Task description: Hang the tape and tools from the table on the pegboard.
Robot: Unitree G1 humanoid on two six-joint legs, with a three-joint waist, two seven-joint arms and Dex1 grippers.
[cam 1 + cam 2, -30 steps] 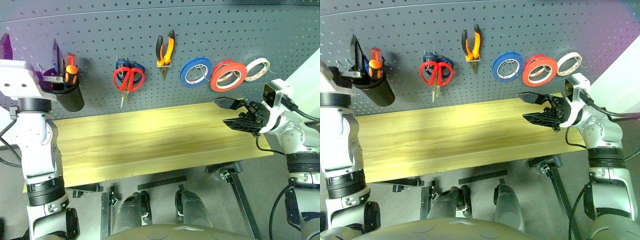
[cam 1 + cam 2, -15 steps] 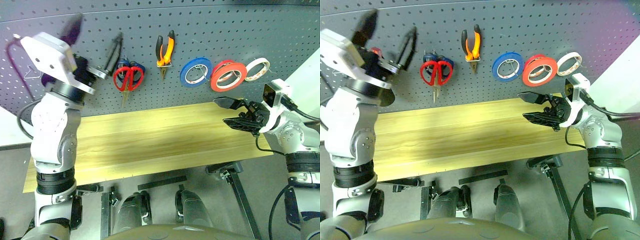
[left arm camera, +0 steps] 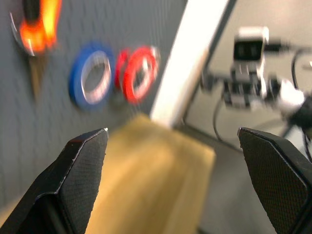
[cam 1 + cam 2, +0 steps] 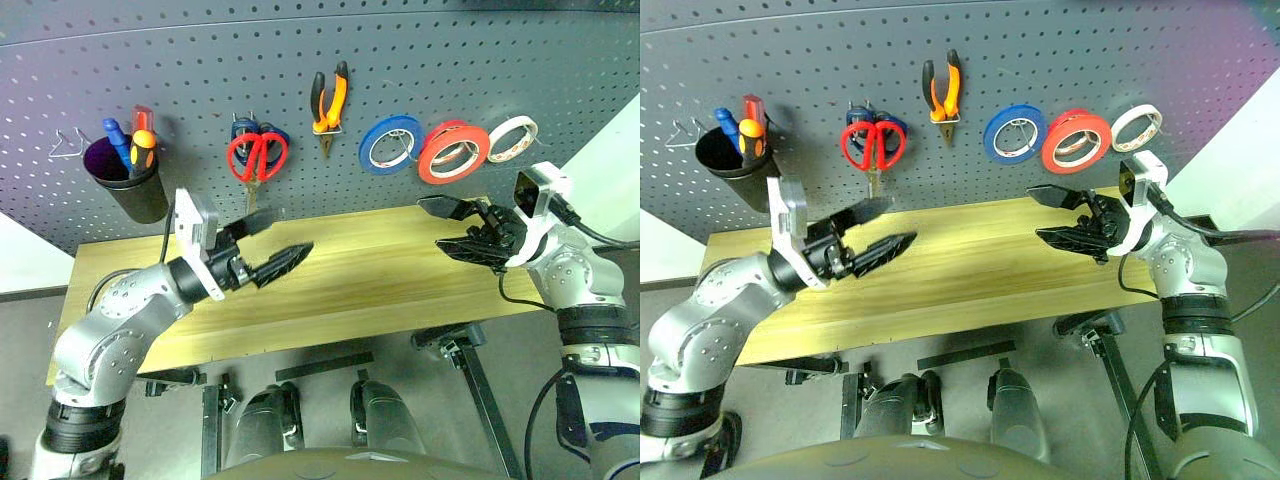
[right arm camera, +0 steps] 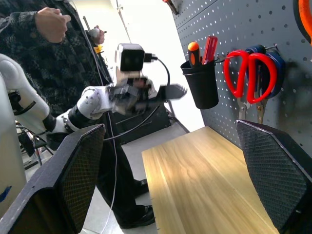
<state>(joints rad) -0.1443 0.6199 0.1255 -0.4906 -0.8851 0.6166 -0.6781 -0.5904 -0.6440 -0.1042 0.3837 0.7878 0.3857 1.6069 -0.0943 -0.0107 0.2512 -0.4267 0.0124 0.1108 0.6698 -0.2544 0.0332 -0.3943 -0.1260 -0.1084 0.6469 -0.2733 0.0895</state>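
- Checking the pegboard (image 4: 500,60): the wide red tape roll (image 4: 455,152) hangs on a hook between a blue roll (image 4: 391,143) and a pale roll (image 4: 514,138).
- The orange-and-black pliers (image 4: 331,103) and the red-handled scissors (image 4: 257,156) hang on hooks; the orange-handled screwdriver (image 4: 143,150) stands in a black cup (image 4: 135,190) fixed to the board.
- The table (image 4: 340,300) carries no tool, so I judge the hanging complete.
- The left gripper (image 4: 270,243) hovers over the tabletop, jaws spread wide, holding nothing.
- The right gripper (image 4: 452,226) hangs over the table's right end below the rolls, jaws equally wide and empty.
- Recommended handling: keep both sets of jaws parted, draw the arms back low over the wood, and stay clear of the hung rolls and scissors, which a brush could knock off their hooks.
- A person (image 5: 44,53) stands beyond the table's left end; keep the left arm's path short.
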